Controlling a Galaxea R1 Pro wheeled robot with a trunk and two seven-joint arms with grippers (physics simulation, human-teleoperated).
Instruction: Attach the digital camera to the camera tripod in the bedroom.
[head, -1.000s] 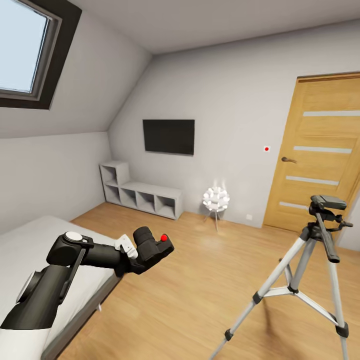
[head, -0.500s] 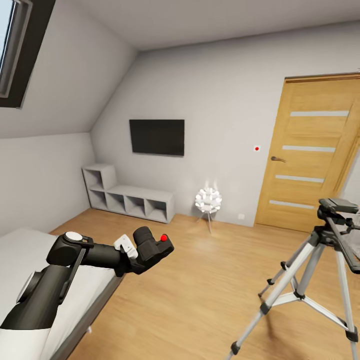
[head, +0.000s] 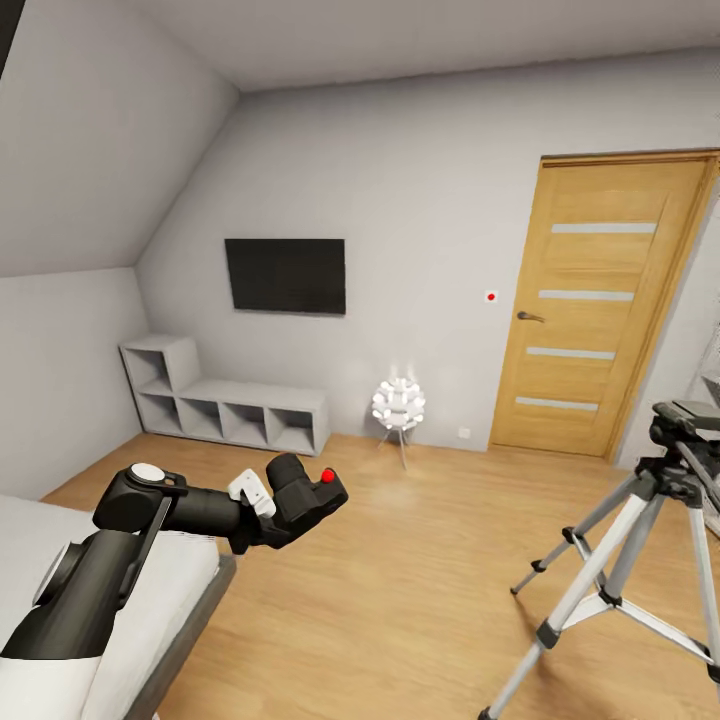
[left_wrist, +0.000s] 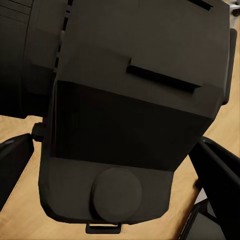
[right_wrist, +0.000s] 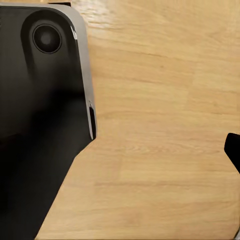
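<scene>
The black digital camera (head: 305, 495), red button on top, hangs in the air above the bed's corner, and my left gripper (head: 288, 508) is shut on it. In the left wrist view the camera body (left_wrist: 130, 110) sits between the two dark fingers (left_wrist: 14, 162). The camera tripod (head: 640, 545) stands on the wood floor at the right, silver legs spread, its black head (head: 688, 420) bare and partly cut by the picture's edge. It is well to the right of the camera. One fingertip (right_wrist: 233, 149) of my right gripper shows at the edge over bare floor, holding nothing.
A grey bed (head: 130, 610) lies under my left arm. A wooden door (head: 600, 300), a wall TV (head: 286, 275), white cube shelves (head: 225, 405) and a small white lamp (head: 398, 405) line the far wall. Part of my black base (right_wrist: 40, 110) shows above the floor.
The whole view has swung to the right: the window has left the picture and the room has shifted left. My left arm and the camera keep their place in the view.
</scene>
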